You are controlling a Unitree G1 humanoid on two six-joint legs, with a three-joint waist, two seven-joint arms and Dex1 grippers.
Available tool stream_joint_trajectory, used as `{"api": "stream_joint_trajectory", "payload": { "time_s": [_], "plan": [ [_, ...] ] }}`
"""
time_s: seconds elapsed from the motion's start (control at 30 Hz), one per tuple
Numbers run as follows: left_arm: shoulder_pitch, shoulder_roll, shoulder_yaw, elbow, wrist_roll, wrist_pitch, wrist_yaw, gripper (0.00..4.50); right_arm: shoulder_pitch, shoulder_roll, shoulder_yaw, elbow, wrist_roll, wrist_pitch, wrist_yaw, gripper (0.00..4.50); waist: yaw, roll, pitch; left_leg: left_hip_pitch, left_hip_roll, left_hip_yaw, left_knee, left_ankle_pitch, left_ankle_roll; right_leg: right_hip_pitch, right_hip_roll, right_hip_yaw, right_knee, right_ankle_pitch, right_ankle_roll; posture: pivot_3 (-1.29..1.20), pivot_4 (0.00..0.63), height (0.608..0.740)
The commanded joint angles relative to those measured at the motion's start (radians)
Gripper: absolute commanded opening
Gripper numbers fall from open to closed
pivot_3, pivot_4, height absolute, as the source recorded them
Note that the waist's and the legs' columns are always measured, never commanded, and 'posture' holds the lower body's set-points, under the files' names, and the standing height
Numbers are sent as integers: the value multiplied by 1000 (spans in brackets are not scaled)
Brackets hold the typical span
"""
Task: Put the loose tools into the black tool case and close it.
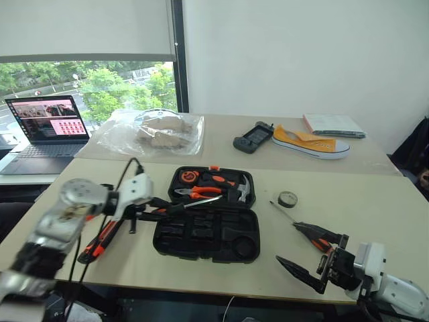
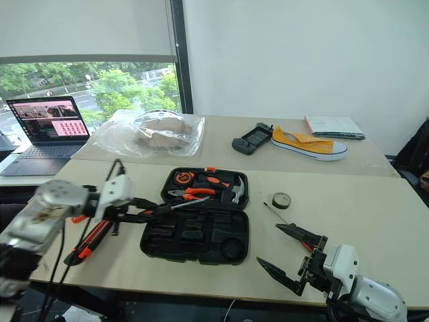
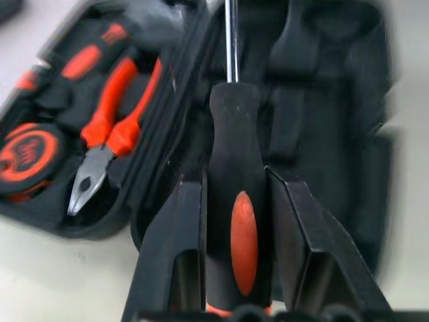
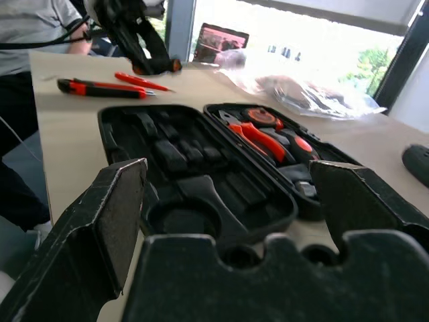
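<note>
The case lies open on the worktop, its slotted half toward you and the pliers and hammer already seated in the far half.

Your left end effector is clamped on a screwdriver by the handle. The shaft points ahead of the fingers, over the near-left edge of the case. This hold probably keeps the shaft free to be lined up with a moulded slot.

Your right end effector hangs with fingers wide apart and nothing between them. A second screwdriver lies close by its fingertips, and the tape roll sits beyond that.

The knife and tester lie on the worktop below the left end effector, outside the case.

The lid is not yet shut; four tools remain to be stowed.
</note>
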Motion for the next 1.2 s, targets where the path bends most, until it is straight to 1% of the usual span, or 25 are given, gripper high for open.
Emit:
{"api": "stream_joint_trajectory", "payload": {
  "time_s": [0.03, 0.1, 0.2, 0.33, 0.4, 0.5, 0.6, 0.63, 0.67, 0.7, 0.83, 0.97, 1.07, 1.17, 1.2],
  "plan": [
    [-129, -39, -92, 161, 166, -157, -4, 823, 18, 9, -19, -49, -1, -8, -25, 4500, -6, -1, 0, -1, 0, 0, 1, 0, 1, 0, 0, 0, 0, 0, 0, 0, 150, 740],
    [-177, -64, -139, 240, 243, -242, 12, 823, 31, 16, -19, -61, -7, -12, -39, 4500, -12, -1, 0, 0, 1, -1, 0, 0, 1, 0, 0, 2, -1, 0, 0, 0, 150, 740],
    [-215, -109, -163, 278, 283, -248, 19, 823, 56, 26, -20, -81, -16, -18, -57, 4500, -13, -1, 0, 0, 1, -1, 0, 0, 2, 0, 0, 1, -1, 0, 0, 0, 150, 740],
    [-234, -133, -181, 314, 335, -283, 26, 823, 83, 35, -16, -107, -25, -19, -73, 4500, -5, -1, 0, -5, 1, -3, 5, -2, 6, -1, -1, -1, -1, 0, 1, 0, 150, 740],
    [-239, -149, -182, 319, 343, -282, 28, 823, 92, 39, -14, -118, -29, -18, -80, 4500, -2, -1, 0, -7, 1, -4, 9, -4, 9, -1, -2, -1, 0, -1, 2, 0, 150, 740],
    [-240, -155, -187, 313, 365, -262, 21, 823, 98, 42, -9, -130, -34, -13, -91, 4500, -2, -1, 0, -11, 1, -5, 15, -6, 12, -1, -3, -2, 0, -3, 10, 0, 150, 740],
    [-239, -159, -170, 308, 383, -224, 53, 823, 96, 42, -3, -143, -36, -3, -104, 4500, -3, -1, 0, -12, 1, -5, 18, -7, 15, -1, -3, -2, 0, -2, 12, 0, 150, 740],
    [-239, -165, -159, 307, 375, -213, 60, 1828, 96, 43, -1, -146, -36, -1, -108, 4500, -3, 0, 0, -13, 1, -5, 19, -8, 15, -1, -3, -2, 0, -2, 12, 0, 150, 740],
    [-238, -170, -149, 301, 365, -204, 63, 2014, 96, 43, 2, -149, -37, 1, -110, 4500, -2, 0, 0, -13, 1, -5, 19, -8, 16, -1, -3, -2, 0, -1, 13, 0, 150, 740],
    [-238, -173, -141, 295, 359, -198, 66, 2381, 96, 43, 5, -151, -38, 2, -113, 4500, 1, 0, 0, -13, 1, -6, 20, -8, 16, -1, -3, -2, 0, -1, 13, 0, 150, 740],
    [-231, -191, -101, 258, 308, -189, 62, 3607, 95, 42, 12, -158, -36, 11, -120, 4500, 4, 1, -1, -15, 0, -9, 22, -9, 18, 0, -3, -2, 0, -1, 14, 0, 150, 740],
    [-223, -189, -64, 226, 265, -228, 58, 3607, 101, 39, 14, -164, -33, 15, -124, 4500, -1, 1, -1, -16, 0, -9, 24, -9, 19, 0, -3, -1, 0, 0, 14, 0, 150, 740],
    [-216, -196, -38, 239, 234, -242, 67, 3607, 104, 39, 14, -166, -32, 18, -124, 4500, -3, 1, -1, -16, 0, -9, 24, -9, 19, 0, -3, -1, 0, 1, 11, 0, 150, 740],
    [-191, -217, -14, 262, 177, -187, 45, 2874, 98, 41, 19, -164, -36, 21, -128, 4500, -3, 1, -1, -16, -1, -9, 24, -9, 19, 0, -3, -1, 0, 1, 11, 0, 150, 740],
    [-180, -222, -13, 268, 166, -175, 36, 2568, 97, 42, 20, -164, -37, 22, -129, 4500, -2, 1, -1, -15, -1, -9, 24, -9, 19, 0, -3, -1, 0, 1, 11, 0, 150, 740]
  ]
}}
